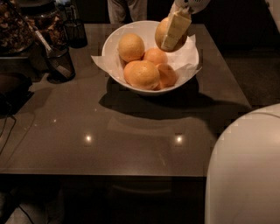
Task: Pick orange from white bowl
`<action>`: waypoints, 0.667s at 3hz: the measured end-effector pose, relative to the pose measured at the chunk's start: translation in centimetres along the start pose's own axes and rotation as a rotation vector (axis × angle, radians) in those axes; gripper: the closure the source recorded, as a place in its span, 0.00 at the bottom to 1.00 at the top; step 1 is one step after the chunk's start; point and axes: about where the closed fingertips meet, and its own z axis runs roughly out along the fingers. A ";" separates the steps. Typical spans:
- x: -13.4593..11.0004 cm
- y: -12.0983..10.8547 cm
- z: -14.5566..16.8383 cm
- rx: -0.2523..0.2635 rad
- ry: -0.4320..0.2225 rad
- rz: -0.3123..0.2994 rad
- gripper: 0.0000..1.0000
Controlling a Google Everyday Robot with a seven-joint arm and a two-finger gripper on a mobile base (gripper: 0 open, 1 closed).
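The white bowl point(148, 90) lined with white paper stands at the back middle of the dark table point(131, 131). My gripper point(174, 31) reaches in from the top right and is shut on the orange point(160, 29), holding it over the bowl's right side above the rim. One cream finger point(176, 27) crosses the front of the fruit; the other finger is hidden behind it. Still in the bowl are a pale round fruit point(131, 47), a large deep-orange fruit point(142, 74) and two smaller reddish ones point(155, 56) point(166, 75).
Two dark mesh cups point(59, 63) point(75, 33) stand at the table's left rear, by cluttered items at the far left. A person's legs point(127, 8) show behind the table. My white body point(245, 170) fills the lower right corner.
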 end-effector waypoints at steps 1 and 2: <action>-0.3 -0.3 0.1 0.013 -0.009 -0.001 1.00; -0.3 -0.3 0.1 0.013 -0.009 -0.001 1.00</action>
